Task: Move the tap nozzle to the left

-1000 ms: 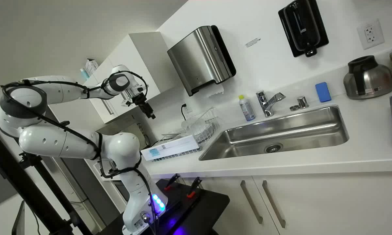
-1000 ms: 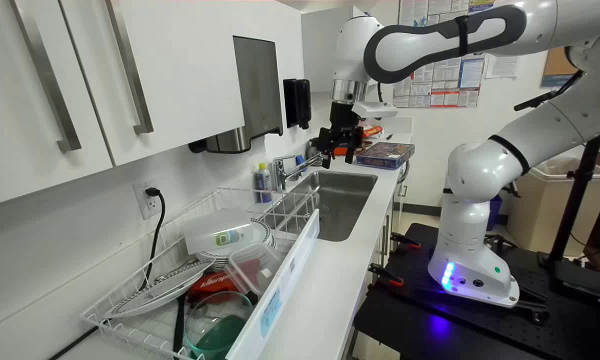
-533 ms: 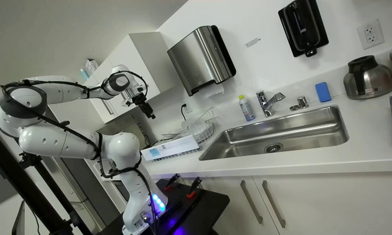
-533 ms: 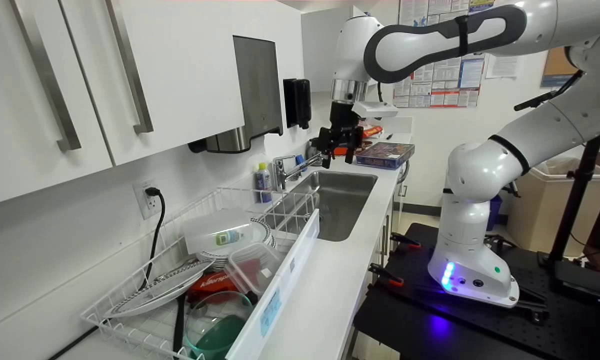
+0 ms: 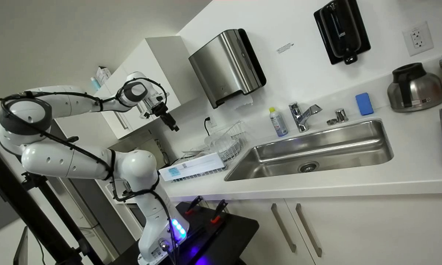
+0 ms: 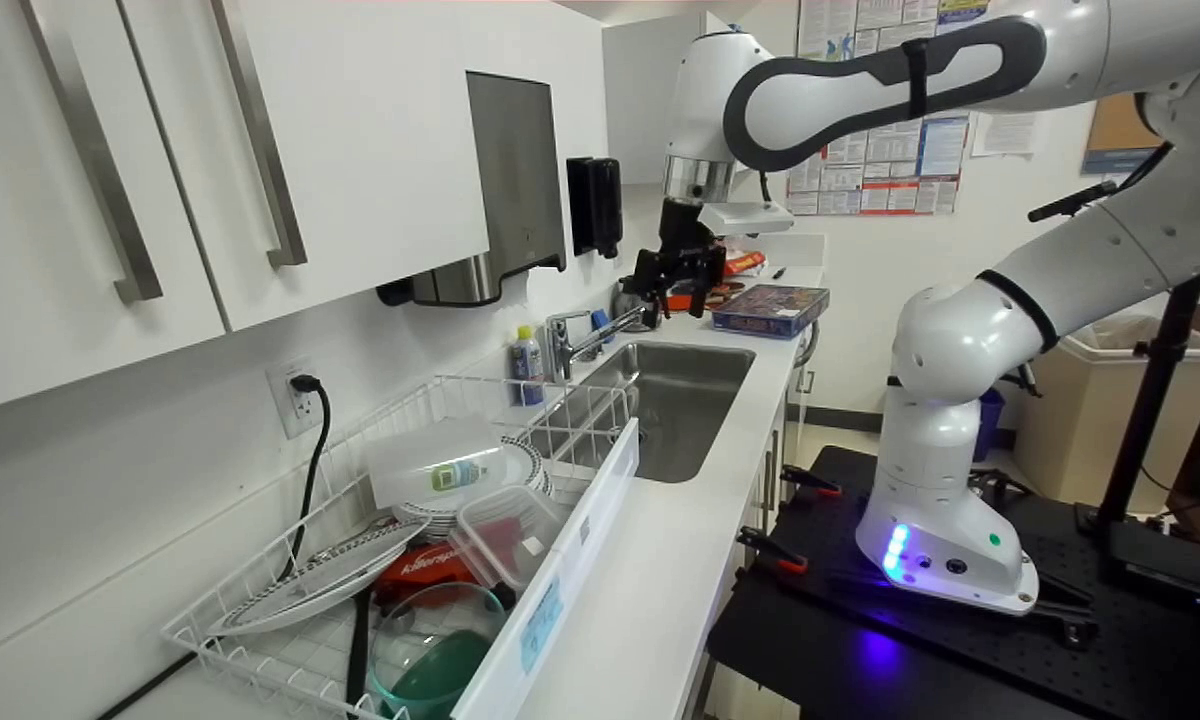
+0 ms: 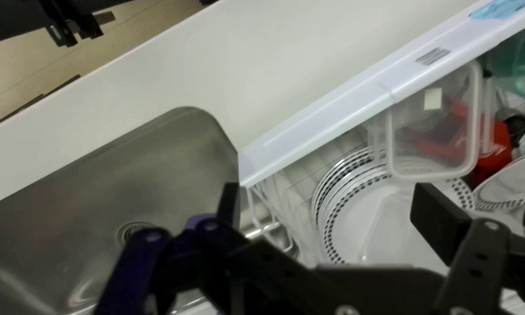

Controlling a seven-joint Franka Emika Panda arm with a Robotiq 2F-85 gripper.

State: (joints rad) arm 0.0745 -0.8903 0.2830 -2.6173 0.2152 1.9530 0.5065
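Note:
The tap nozzle (image 5: 311, 110) is a short chrome spout on a chrome base behind the steel sink (image 5: 346, 152). In an exterior view it points to the right; it also shows in an exterior view (image 6: 608, 334), reaching out toward the sink. I cannot make it out in the wrist view. My gripper (image 5: 174, 127) is in the air, well left of the tap in that view. In an exterior view my gripper (image 6: 674, 308) overlaps the spout's tip in the picture. In the wrist view the gripper (image 7: 330, 203) is open with nothing between the fingers, above the dish rack's plates (image 7: 354, 218).
A wire dish rack (image 6: 290, 690) with plates and containers stands beside the sink. A bottle (image 5: 278, 122) stands beside the tap. A small chrome handle (image 5: 340, 115) and blue sponge (image 5: 364, 103) are on its other side. A paper towel dispenser (image 5: 226, 66) hangs above.
The gripper has shifted and tilted slightly in the last half second, a little up and right in an exterior view. The tap nozzle has not moved.

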